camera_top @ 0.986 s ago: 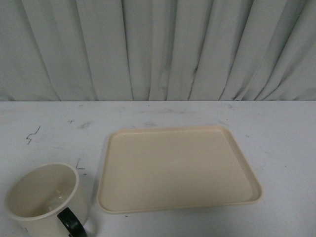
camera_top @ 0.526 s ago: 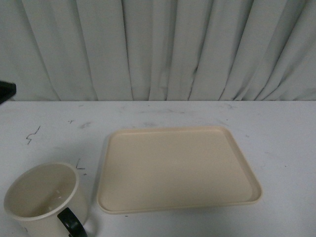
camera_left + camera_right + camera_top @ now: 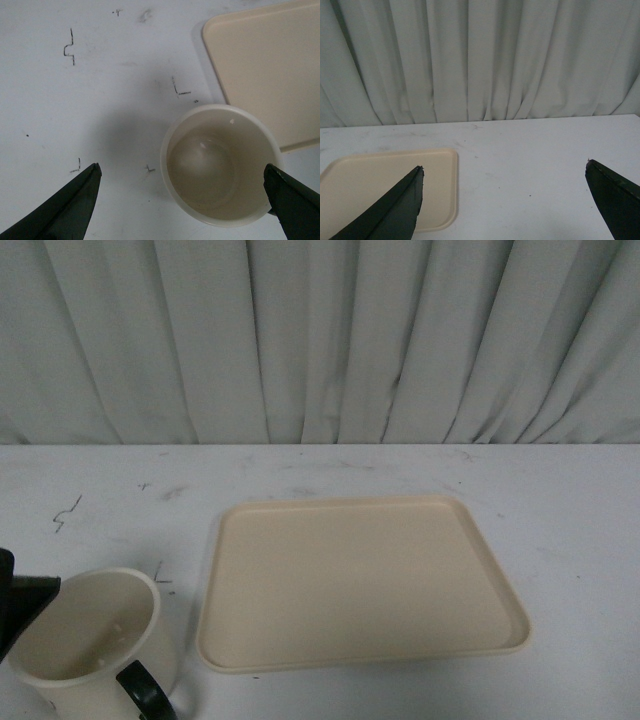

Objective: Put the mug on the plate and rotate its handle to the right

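- Dropped in since half a second ago: left claw (image 3: 181,169), now a dark shape at the left edge of the front view, just beside the mug (image 3: 90,640). No other change.
- White table (image 3: 560,500) with a few pen marks, carrying it all.
- Big beige plate (image 3: 360,502), flat in the middle, with no load on it.
- Mug upright on the table, near the plate's front left corner, not on it yet.
- Left claw wide open over the mug, holding nothing, with the mug closer to one finger than the other.
- Right claw (image 3: 504,166) wide open too, holding nothing, off to the plate's right.
- Black handle (image 3: 145,692) pointing toward the robot, a bit right.
- Step in hand, at a guess: reaching for the mug. Next: go lower, squeeze, lift, carry right onto the plate. Then turn the handle right.
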